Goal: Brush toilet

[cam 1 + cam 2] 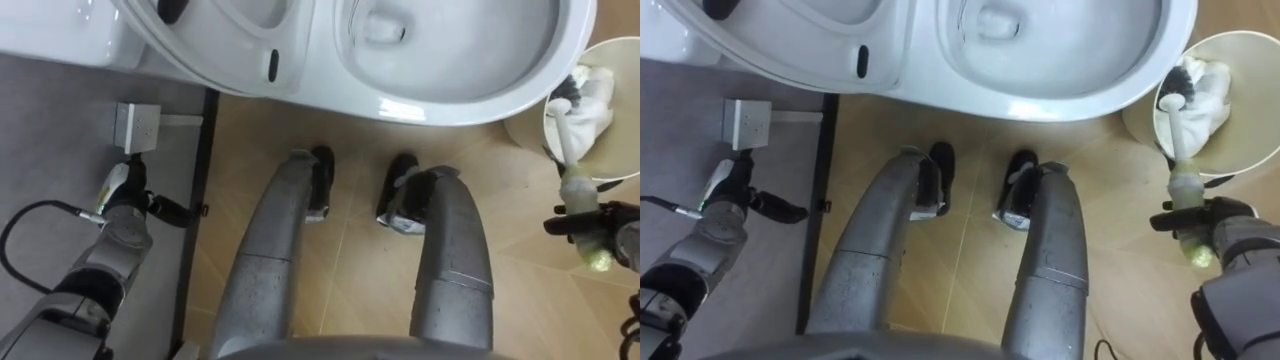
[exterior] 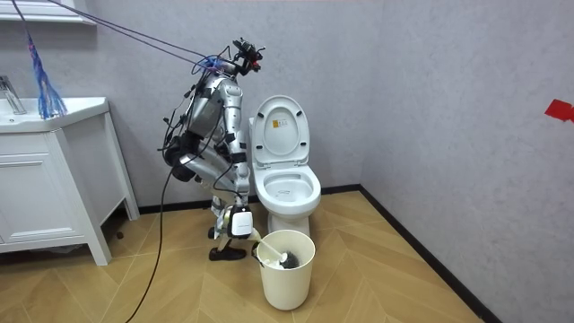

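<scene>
The right hand (image 1: 610, 223) is curled round the pale handle of the toilet brush (image 1: 571, 150), gripping it low on the shaft, so a stub of handle pokes out behind the fist toward the robot's body. The brush's long axis runs from the hand forward and a little to the left. Its dark bristle head (image 1: 1173, 100) is down inside the white bucket (image 1: 1252, 142), resting against a wad of white cloth or paper (image 1: 601, 88).

The bucket stands on the robot's right of the toilet bowl (image 1: 470, 102), just beside the bowl's front rim. The open bowl therefore lies forward and to the left of the holding hand, with the bucket rim between the brush head and the porcelain. By my reading the head has to come up clear of the bucket, then swing left over the bowl's rim and tip downward.

The left hand (image 1: 128, 190) hangs well off on the bowl's other side, near the wall. I cannot tell whether it is open or closed. The right arm is plainly the nearer one for the work.
</scene>
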Available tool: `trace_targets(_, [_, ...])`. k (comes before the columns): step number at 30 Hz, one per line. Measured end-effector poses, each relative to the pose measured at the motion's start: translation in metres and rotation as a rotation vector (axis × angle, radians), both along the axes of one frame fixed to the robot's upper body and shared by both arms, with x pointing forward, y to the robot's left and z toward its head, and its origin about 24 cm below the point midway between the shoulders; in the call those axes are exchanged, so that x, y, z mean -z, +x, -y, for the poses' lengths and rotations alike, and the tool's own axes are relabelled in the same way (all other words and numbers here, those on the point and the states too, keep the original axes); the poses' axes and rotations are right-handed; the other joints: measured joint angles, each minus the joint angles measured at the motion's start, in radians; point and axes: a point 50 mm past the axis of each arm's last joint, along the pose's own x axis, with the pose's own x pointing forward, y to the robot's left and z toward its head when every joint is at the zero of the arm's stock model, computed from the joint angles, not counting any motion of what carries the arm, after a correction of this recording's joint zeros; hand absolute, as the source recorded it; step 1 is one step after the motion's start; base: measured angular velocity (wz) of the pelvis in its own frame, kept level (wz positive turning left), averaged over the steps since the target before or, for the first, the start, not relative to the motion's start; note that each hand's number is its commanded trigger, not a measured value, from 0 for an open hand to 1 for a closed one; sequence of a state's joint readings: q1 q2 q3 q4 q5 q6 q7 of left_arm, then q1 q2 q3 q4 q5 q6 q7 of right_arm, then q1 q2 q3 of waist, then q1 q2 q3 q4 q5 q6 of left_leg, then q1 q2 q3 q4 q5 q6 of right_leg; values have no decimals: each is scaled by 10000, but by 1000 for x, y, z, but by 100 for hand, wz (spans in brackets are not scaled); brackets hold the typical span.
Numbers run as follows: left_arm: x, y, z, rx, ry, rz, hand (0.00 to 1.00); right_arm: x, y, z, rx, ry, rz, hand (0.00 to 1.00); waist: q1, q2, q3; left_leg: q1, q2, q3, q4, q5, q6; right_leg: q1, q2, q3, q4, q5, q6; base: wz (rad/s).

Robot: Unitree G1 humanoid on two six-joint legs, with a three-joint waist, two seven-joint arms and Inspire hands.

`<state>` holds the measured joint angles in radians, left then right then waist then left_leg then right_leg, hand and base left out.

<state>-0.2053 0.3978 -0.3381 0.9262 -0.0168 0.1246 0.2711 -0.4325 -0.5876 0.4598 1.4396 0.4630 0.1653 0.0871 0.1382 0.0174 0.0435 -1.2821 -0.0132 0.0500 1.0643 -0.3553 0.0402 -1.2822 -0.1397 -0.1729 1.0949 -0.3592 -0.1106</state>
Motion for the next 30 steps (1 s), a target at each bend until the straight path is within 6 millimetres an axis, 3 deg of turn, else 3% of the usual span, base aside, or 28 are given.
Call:
trace_targets(11, [2, -4, -1, -247, -221, 25, 0, 4, -5, -1, 104, -222, -90, 100, -209, -27, 2, 607, -15, -49, -239, 7, 1, 650, 24, -58, -264, 19, 49, 0])
trace_targets(17, [11, -25, -1, -390, -364, -253, 0, 21, -21, -12, 534, 279, -279, 100, -324, -71, -7, 1897, 1, -219, -1177, 200, -11, 2079, 217, -207, -1395, 263, 202, 1])
trace_targets(26, [26, -53, -1, -773, -316, -859, 0, 53, -63, -34, 987, 1084, -1225, 100, -541, -155, -64, 4417, -2, -270, -2531, 240, 40, 4669, 420, -299, -2925, 413, 451, -2])
trace_targets(30, [30, -64, 1, -752, -333, -918, 0, 68, -82, -52, 1427, 1555, -1525, 100, -551, -222, -149, 5601, 9, -285, -3261, 308, 49, 5867, 580, -278, -3717, 518, 561, 0])
